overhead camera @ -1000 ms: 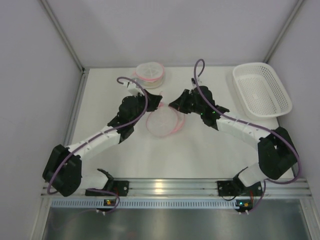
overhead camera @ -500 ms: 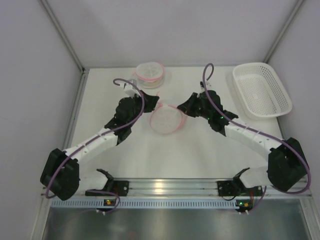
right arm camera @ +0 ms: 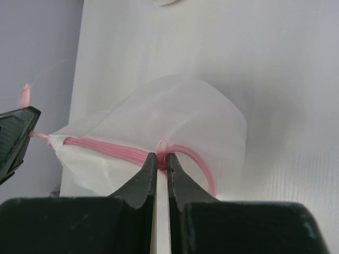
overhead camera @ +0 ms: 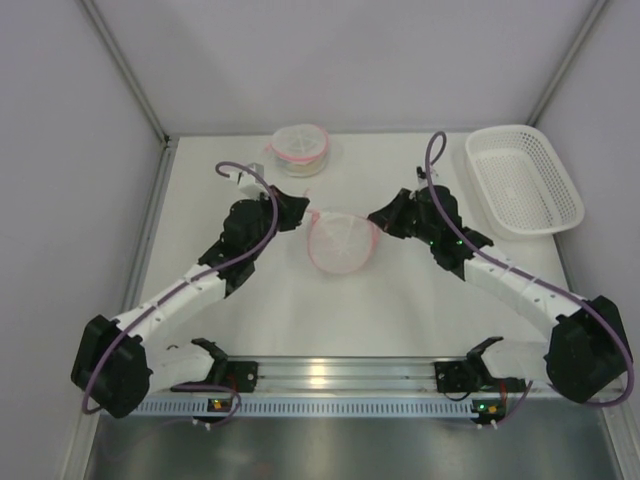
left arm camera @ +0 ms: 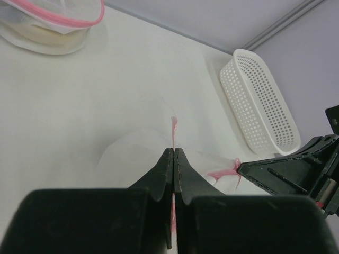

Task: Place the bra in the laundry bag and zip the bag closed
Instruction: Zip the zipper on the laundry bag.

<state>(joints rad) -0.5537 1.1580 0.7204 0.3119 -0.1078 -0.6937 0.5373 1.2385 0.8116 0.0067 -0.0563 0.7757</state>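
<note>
I see the left gripper (left arm camera: 173, 151) and right gripper (right arm camera: 161, 157) each clamped on the pink rim of the laundry bag (overhead camera: 342, 245), held between them over the bench (overhead camera: 400, 310).

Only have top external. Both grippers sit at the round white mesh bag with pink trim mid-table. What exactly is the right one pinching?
Observer: Right wrist view: the right gripper is shut on the pink trim of the white mesh laundry bag, just below a small pink loop.
Operator: Left side?
Observer: Left wrist view: the left gripper is shut on a thin pink tab that sticks out past its fingertips.
Operator: Trim slack between them?
Observer: Right wrist view: it runs as a fairly straight band from one gripper to the other.
</note>
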